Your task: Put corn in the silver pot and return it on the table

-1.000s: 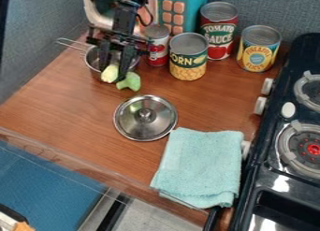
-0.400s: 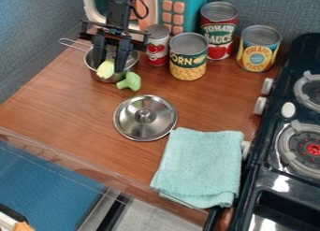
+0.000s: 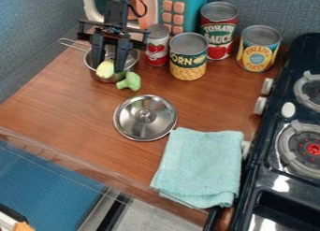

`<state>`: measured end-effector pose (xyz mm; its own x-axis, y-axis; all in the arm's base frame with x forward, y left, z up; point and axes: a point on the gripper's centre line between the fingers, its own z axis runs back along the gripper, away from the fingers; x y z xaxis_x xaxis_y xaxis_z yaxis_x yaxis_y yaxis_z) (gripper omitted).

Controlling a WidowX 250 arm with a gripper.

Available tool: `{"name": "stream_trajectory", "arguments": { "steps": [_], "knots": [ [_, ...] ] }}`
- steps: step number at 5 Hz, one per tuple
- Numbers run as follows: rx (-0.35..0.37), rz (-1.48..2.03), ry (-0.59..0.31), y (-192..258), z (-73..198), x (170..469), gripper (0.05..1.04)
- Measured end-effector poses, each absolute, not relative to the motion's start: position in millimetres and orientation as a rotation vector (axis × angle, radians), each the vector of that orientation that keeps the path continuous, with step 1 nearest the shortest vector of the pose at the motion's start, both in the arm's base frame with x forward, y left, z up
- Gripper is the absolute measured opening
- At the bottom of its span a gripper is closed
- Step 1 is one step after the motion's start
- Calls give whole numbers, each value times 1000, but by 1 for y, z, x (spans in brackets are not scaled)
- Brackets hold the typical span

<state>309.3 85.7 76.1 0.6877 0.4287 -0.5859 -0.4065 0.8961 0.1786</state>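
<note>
At the upper left, the black gripper (image 3: 109,68) hangs pointing down over the silver pot (image 3: 94,75), its two fingers apart. A pale yellow-green piece, likely the corn (image 3: 105,69), shows at the pot's front side, close to the left fingertip; whether it touches that finger I cannot tell. The right finger comes down inside the pot's right part. Parts of the pot's inside are hidden behind the gripper. On the wooden table (image 3: 69,104), green broccoli (image 3: 129,81) lies just right of the pot.
A metal lid (image 3: 145,118) lies mid-table, with a folded teal towel (image 3: 200,167) in front of it. Right of the pot stand a small red-and-white can (image 3: 157,47), a corn can (image 3: 188,57), a tomato can (image 3: 219,31) and a pineapple can (image 3: 258,48). A stove (image 3: 269,146) borders the right.
The gripper has shifted slightly left and its fingers stand farther apart. The pale yellow-green piece sits slightly farther up and left, and the broccoli is less covered.
</note>
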Motion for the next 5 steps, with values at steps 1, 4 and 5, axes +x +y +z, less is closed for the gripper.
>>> {"name": "stream_trajectory", "arguments": {
  "steps": [1,4,5],
  "knots": [
    [26,488,682,83,76,307,382],
    [-71,588,756,83,83,304,382],
    [-96,611,781,81,84,306,382]
  ]
}}
